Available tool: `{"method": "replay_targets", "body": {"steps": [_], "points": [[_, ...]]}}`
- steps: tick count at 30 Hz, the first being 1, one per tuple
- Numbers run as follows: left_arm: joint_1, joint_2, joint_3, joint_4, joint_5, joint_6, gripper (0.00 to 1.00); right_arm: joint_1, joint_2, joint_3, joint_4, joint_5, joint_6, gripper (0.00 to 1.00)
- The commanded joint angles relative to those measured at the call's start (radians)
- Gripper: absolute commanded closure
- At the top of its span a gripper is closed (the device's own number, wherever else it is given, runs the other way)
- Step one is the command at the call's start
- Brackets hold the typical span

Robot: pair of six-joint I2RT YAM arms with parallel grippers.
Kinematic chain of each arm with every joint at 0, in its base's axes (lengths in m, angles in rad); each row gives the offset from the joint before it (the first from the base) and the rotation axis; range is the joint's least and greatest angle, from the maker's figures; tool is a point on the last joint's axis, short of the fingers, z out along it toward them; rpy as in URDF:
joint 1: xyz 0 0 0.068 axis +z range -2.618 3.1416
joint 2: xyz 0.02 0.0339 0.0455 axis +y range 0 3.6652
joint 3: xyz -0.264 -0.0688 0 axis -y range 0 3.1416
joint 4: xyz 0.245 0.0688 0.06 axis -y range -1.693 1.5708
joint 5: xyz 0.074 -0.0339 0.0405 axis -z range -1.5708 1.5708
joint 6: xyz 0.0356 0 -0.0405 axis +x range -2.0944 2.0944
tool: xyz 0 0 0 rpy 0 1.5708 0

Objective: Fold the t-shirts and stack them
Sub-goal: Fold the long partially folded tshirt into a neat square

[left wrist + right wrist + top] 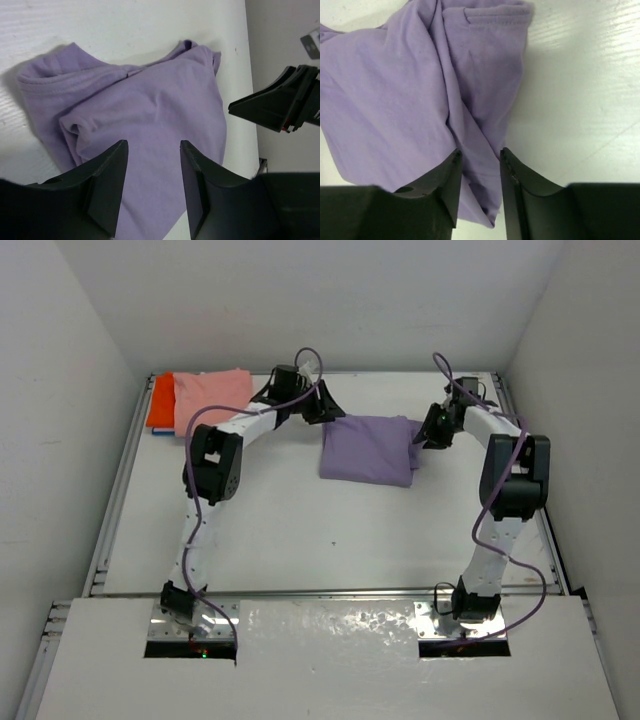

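Observation:
A lavender-purple t-shirt (368, 450) lies folded into a rough rectangle on the white table (300, 530), right of centre at the back. My left gripper (322, 408) hovers at its far left corner. In the left wrist view its jaws (152, 145) stand apart over the purple cloth (150, 110), nothing between them. My right gripper (428, 430) sits at the shirt's right edge. Its jaws (480, 151) are apart above a creased fold of the purple shirt (395, 100), which lies flat below. A salmon-pink t-shirt (212, 395) lies folded on an orange-red t-shirt (160, 400) at the back left.
White walls close the table in at the back and on both sides. A metal rail (115, 490) runs along the left edge. The right gripper's fingers (280, 102) show in the left wrist view, just beyond the shirt's right side.

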Motion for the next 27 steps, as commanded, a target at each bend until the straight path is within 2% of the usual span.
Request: {"method": "replay_targets", "body": {"steps": [1, 5, 8, 10, 13, 21, 23, 27], "points": [[-0.023, -0.059, -0.004, -0.003, 0.039, 0.061, 0.57, -0.001, -0.084, -0.018, 0.032, -0.019, -0.017, 0.66], [-0.033, -0.079, 0.012, -0.045, 0.015, 0.098, 0.58, -0.001, -0.119, -0.005, 0.048, -0.028, -0.015, 0.76], [-0.035, -0.083, 0.025, -0.069, 0.011, 0.112, 0.62, 0.001, -0.118, 0.003, 0.126, -0.1, 0.015, 0.82], [-0.033, -0.065, 0.023, -0.059, 0.024, 0.112, 0.67, 0.005, -0.096, -0.028, 0.27, -0.207, 0.07, 0.87], [-0.033, -0.01, 0.057, -0.063, 0.042, 0.119, 0.77, 0.02, -0.029, -0.043, 0.438, -0.29, 0.138, 0.92], [-0.029, 0.076, 0.109, -0.005, 0.041, 0.118, 0.81, 0.031, 0.172, -0.048, 0.813, -0.424, 0.337, 0.9], [-0.023, 0.099, 0.117, 0.029, 0.041, 0.09, 0.81, 0.03, 0.24, -0.025, 0.81, -0.427, 0.351, 0.9], [-0.01, 0.142, 0.143, 0.021, 0.012, 0.096, 0.82, 0.022, 0.269, -0.026, 0.77, -0.366, 0.321, 0.9]]}}
